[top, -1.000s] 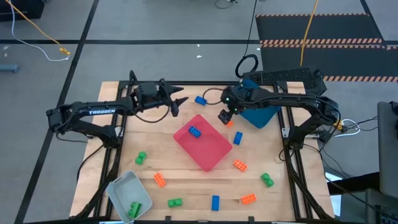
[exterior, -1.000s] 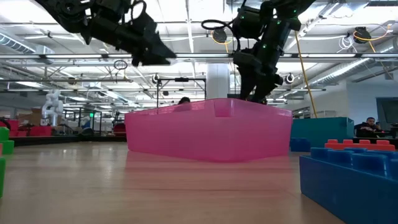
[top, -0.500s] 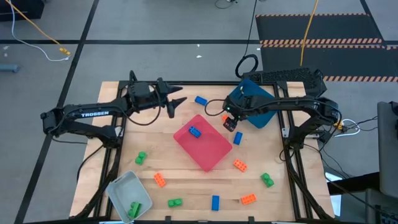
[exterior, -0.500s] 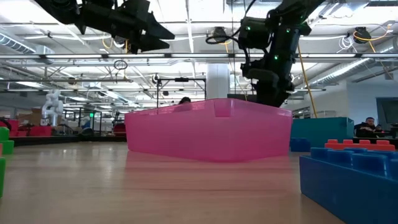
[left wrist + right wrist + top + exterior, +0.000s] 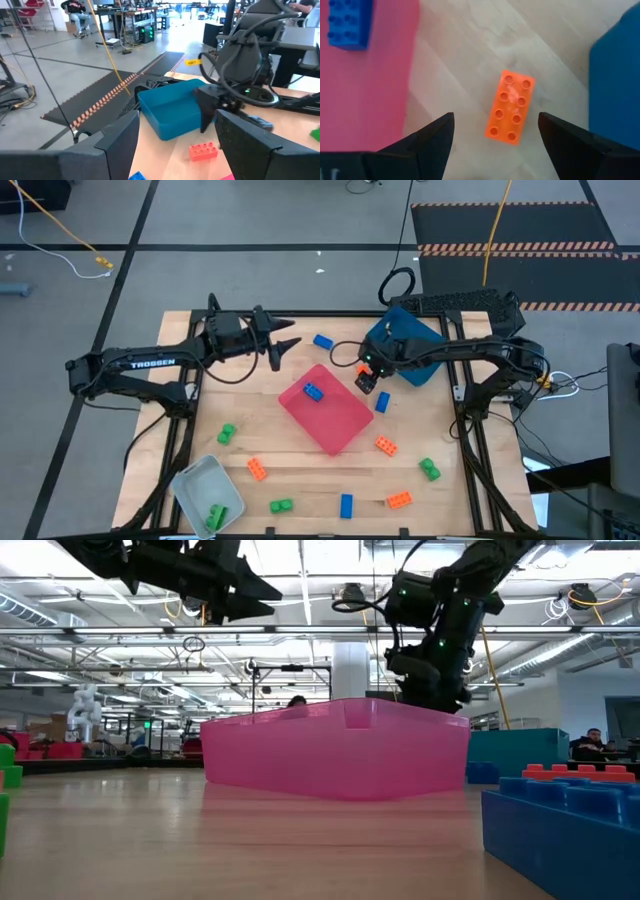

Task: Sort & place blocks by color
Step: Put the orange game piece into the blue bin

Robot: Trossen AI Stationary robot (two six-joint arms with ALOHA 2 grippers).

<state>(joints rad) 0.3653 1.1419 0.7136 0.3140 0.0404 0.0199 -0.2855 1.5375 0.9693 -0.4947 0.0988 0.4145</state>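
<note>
An orange block (image 5: 512, 107) lies flat on the wood between the pink tray (image 5: 340, 430) and the blue tray (image 5: 410, 355). My right gripper (image 5: 495, 150) hangs open just above it, pointing steeply down, a finger on either side and touching nothing; the high view shows my right gripper (image 5: 366, 378) there too. One blue block (image 5: 314, 391) lies in the pink tray. My left gripper (image 5: 285, 345) is open and empty, held level above the table's far left part. Several more green, blue and orange blocks lie across the near half.
A pale grey tray (image 5: 195, 480) at the near left corner holds a green block (image 5: 216, 516). Loose blocks include a blue one (image 5: 323, 341) at the far edge, another blue one (image 5: 382, 402) beside the pink tray, and an orange one (image 5: 385, 445).
My right gripper has come down toward the orange block beside the pink tray, staying open and not turning. My left gripper has risen a little and then kept still.
</note>
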